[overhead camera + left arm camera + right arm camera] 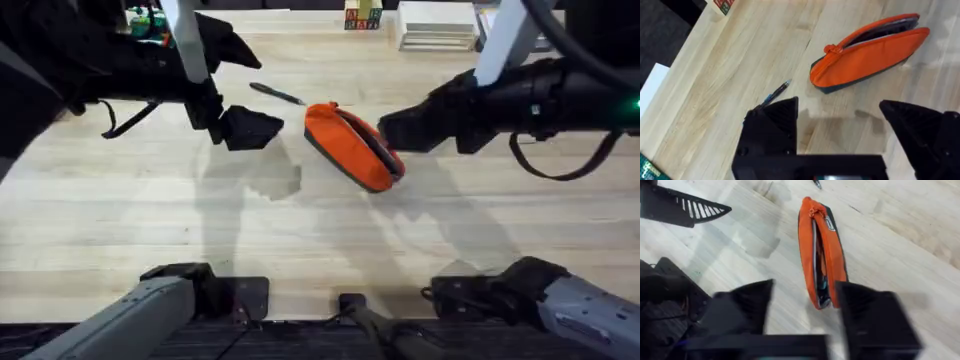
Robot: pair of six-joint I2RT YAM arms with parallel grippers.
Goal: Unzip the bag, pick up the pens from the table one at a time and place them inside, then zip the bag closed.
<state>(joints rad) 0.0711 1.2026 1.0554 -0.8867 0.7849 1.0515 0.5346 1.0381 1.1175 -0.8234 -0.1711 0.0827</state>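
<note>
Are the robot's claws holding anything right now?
No. The left gripper and the right gripper are both open and hold nothing. The unzipped orange fabric pouch and one slim dark pen lie on the table.

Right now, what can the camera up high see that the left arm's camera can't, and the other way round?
Up high only: the right gripper, open beside one end of the bag, plus both arm bases and the stacked items along the table's far edge.

Left wrist only: a close look at the bag's red pull tab, sitting at one end of the zipper, and the opening gaping along the top.

Both: the orange bag, one pen lying on the wood, and the open left gripper.
</note>
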